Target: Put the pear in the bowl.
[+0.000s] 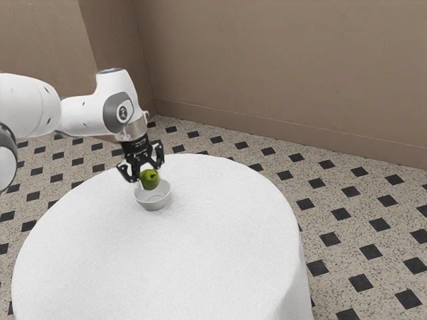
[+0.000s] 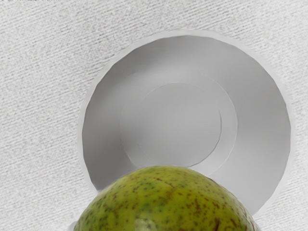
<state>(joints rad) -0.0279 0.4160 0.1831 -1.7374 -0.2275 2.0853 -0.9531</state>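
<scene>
The black gripper (image 1: 148, 175) points down over the bowl and is shut on the green pear (image 1: 149, 179), one finger on either side of it. Below the pear, the grey-white bowl (image 1: 153, 203) rests upright on the table; the pear hides part of its back rim. In the wrist view the speckled green pear (image 2: 166, 204) is large and close beneath my hand, covering one edge of the bowl (image 2: 260, 120). The bowl's round floor shows with nothing lying on the visible part.
A round table with a white cloth (image 1: 200, 260) carries the bowl near its far edge. Around it lies a speckled floor with black diamonds (image 1: 361, 283), and a brown wall (image 1: 280, 73) stands behind.
</scene>
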